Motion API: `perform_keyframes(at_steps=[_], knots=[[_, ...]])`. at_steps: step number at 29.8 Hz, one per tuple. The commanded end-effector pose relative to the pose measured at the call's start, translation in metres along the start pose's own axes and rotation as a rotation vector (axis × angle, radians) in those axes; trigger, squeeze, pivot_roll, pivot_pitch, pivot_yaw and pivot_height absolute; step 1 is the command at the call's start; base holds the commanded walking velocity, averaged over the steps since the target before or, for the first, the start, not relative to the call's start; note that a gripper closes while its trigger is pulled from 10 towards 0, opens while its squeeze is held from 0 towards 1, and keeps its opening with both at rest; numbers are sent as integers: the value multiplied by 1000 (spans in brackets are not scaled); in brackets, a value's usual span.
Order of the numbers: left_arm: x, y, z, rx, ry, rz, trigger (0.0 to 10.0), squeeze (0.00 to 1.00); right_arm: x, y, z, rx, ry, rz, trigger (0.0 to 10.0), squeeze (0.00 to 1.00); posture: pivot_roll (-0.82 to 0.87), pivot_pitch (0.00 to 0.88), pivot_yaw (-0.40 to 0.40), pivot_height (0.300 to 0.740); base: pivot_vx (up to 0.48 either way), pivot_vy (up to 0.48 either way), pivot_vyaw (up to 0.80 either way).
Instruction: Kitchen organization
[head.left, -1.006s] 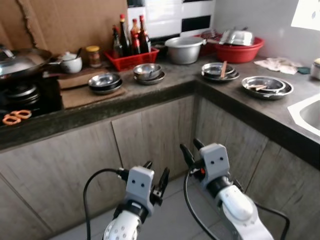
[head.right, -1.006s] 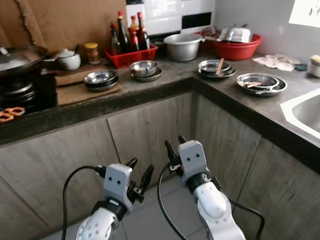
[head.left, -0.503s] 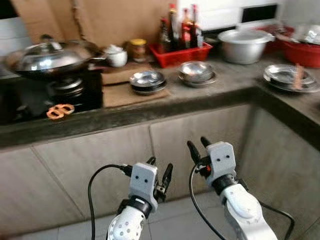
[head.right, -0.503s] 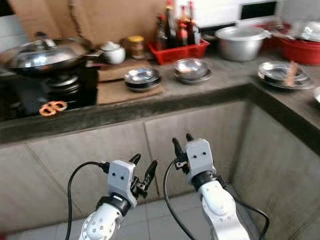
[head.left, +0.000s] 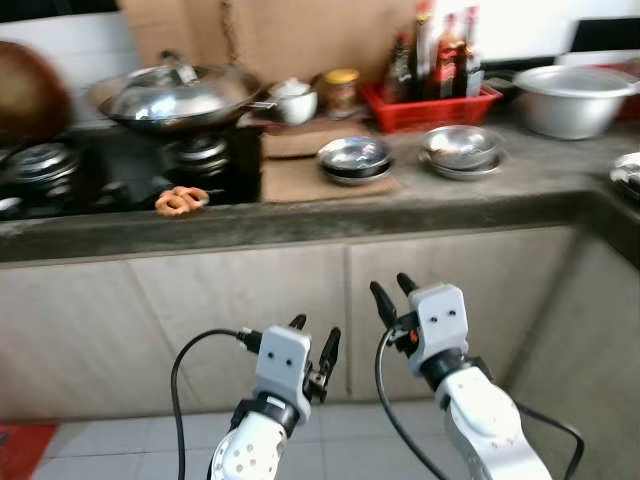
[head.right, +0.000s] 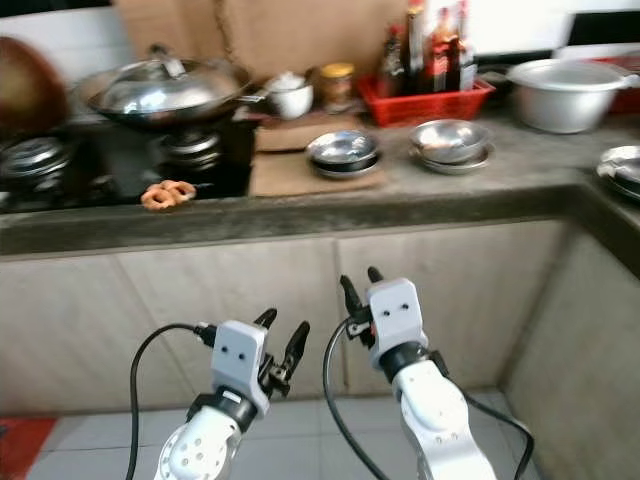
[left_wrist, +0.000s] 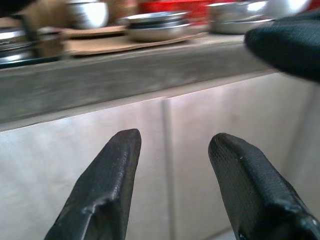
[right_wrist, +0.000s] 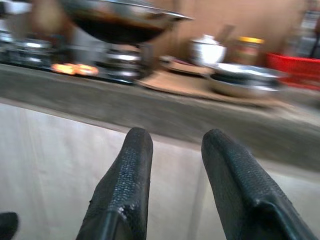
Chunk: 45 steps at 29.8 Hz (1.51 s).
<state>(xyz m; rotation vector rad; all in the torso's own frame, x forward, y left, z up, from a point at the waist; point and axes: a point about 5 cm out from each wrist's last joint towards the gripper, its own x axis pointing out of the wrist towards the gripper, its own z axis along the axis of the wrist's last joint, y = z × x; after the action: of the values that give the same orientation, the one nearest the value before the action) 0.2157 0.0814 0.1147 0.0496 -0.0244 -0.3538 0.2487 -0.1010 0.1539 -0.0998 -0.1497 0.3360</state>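
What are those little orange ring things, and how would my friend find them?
Start at the black stove on the left of the long grey counter, where the big lidded wok sits. Look just in front of that wok's burner, near the counter's front edge: the orange rings lie there together. They are the only small orange thing; everything nearby is shiny metal or black.

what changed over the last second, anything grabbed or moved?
Only the robot turned, arms and camera together: the view panned toward the robot's left, so the sink and red basin left the frame and the wok on the stove came toward centre. Nothing on the counter shifted. Left gripper and right gripper stay open and empty, held low before the cabinet doors.
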Motion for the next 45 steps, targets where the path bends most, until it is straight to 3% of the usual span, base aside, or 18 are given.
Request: perform_keyframes(at_steps=[1, 7, 22, 27, 29, 34, 45], knots=[[5, 3, 9, 16, -35, 4, 10000, 0, 1, -2, 2, 4, -4, -10, 10000, 0, 36, 12, 20, 740, 289, 0, 0], [9, 11, 12, 28, -48, 21, 10000, 0, 5, -8, 7, 13, -26, -40, 10000, 0, 36, 10, 24, 740, 299, 0, 0], [9, 9, 12, 24, -49, 15, 10000, 0, 10, -9, 15, 31, -62, -29, 10000, 0, 39, 12, 22, 740, 304, 0, 0], [10, 10, 14, 24, -55, 17, 10000, 0, 15, -8, 23, 32, -92, 14, 10000, 0, 36, 12, 21, 740, 299, 0, 0], [10, 10, 15, 24, -59, 18, 10000, 0, 17, -7, 28, -12, -111, 51, 10000, 0, 35, 12, 22, 740, 302, 0, 0], [11, 9, 16, 21, -63, 17, 10000, 0, 21, -7, 35, -12, -135, 59, 10000, 0, 37, 10, 20, 740, 302, 0, 800], [12, 8, 17, 17, -69, 16, 10000, 0, 40, -23, 63, -32, -193, 100, 10000, 0, 35, 9, 17, 740, 299, 0, 0]])
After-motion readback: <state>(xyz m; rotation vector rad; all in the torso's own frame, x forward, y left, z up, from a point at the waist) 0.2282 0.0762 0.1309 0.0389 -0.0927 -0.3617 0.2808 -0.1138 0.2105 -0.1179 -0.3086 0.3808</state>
